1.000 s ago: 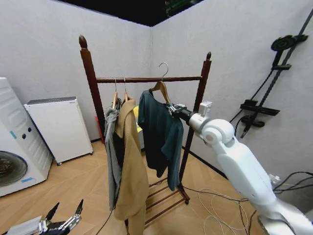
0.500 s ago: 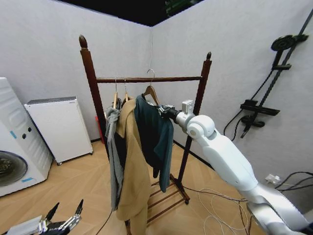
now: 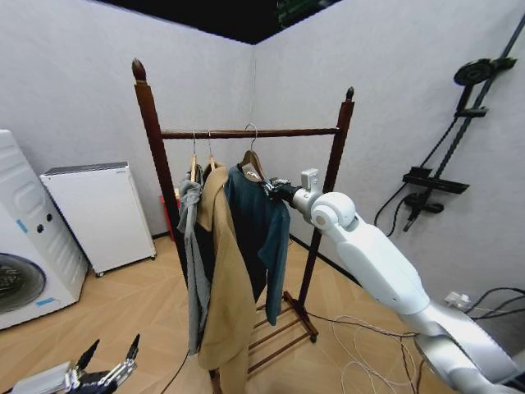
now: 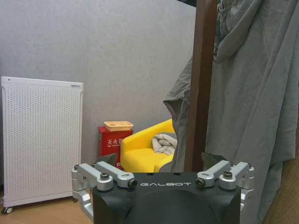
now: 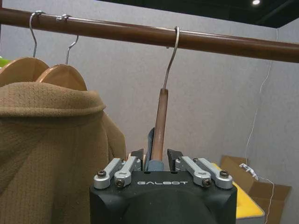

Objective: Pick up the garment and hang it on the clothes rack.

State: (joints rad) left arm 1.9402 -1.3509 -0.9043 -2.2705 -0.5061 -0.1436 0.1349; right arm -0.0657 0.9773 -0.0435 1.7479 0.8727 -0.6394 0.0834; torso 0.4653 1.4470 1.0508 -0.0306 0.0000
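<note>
Dark teal-blue limp shirt (image 3: 256,234) hangs on the dark reddish-brown wooden clothes rack (image 3: 152,131), its hanger's metal hook (image 5: 172,60) over the top bar beside the tan coat (image 3: 220,279). Right gripper (image 3: 271,188) jaws opening around the wooden hanger (image 5: 159,123). Confirm hook seated, release straight back. Left gripper (image 3: 107,371) parked low, jaws spread.

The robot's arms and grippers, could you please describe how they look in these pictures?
The right arm is smooth glossy white, built of rounded segments, narrowing to a dark wrist. Each wrist view shows a black block lettered GALBOT with silver metal finger linkages bolted on with dark screws: the left gripper and the right gripper. The left gripper's finger tips are dark and pointed.
</note>
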